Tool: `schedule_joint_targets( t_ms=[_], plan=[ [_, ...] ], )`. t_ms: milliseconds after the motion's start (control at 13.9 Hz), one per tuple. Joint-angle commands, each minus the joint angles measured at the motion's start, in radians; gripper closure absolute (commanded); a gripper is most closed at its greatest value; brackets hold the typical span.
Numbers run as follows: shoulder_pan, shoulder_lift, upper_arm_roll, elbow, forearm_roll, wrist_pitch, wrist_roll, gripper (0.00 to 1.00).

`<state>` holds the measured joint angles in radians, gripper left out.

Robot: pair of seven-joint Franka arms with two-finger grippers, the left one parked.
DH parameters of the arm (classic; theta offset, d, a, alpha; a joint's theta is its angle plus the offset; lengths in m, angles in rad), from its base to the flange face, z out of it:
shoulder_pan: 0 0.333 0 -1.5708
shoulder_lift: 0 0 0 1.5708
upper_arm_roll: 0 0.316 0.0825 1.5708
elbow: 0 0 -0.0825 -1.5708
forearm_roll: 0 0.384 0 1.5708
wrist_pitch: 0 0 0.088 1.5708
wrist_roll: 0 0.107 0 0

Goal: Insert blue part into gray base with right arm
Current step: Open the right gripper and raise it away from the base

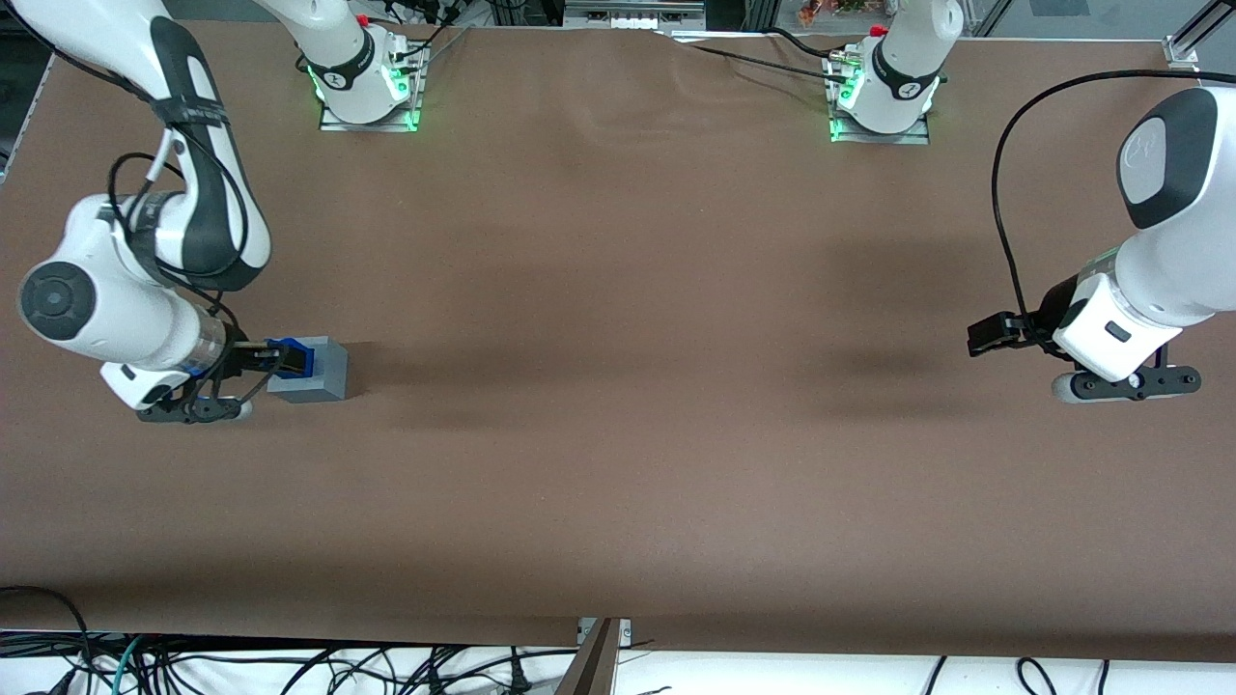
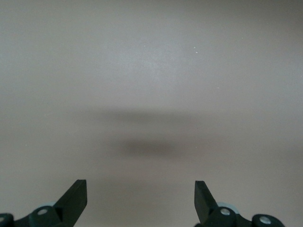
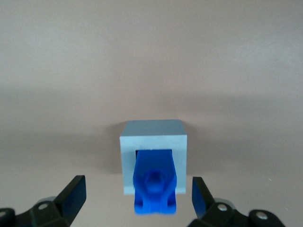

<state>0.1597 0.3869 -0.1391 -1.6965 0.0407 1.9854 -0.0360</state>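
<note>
The gray base stands on the brown table toward the working arm's end. The blue part sits in its square recess and sticks out toward my wrist. In the right wrist view the blue part fills the recess of the gray base. My right gripper is open. Its black fingers stand well apart on either side of the blue part without touching it, and the right gripper holds nothing.
The brown table mat spreads toward the parked arm's end. Both arm bases with green lights stand at the table edge farthest from the front camera. Cables hang below the near edge.
</note>
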Motion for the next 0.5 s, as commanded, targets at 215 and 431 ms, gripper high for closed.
schedule_joint_targets(
  t_ms=[215,431],
  plan=[
    [-0.002,-0.179,0.006,0.075,-0.002,-0.224,0.001,0.01],
    [-0.002,-0.276,0.012,0.072,-0.004,-0.283,-0.002,0.01]
  ],
)
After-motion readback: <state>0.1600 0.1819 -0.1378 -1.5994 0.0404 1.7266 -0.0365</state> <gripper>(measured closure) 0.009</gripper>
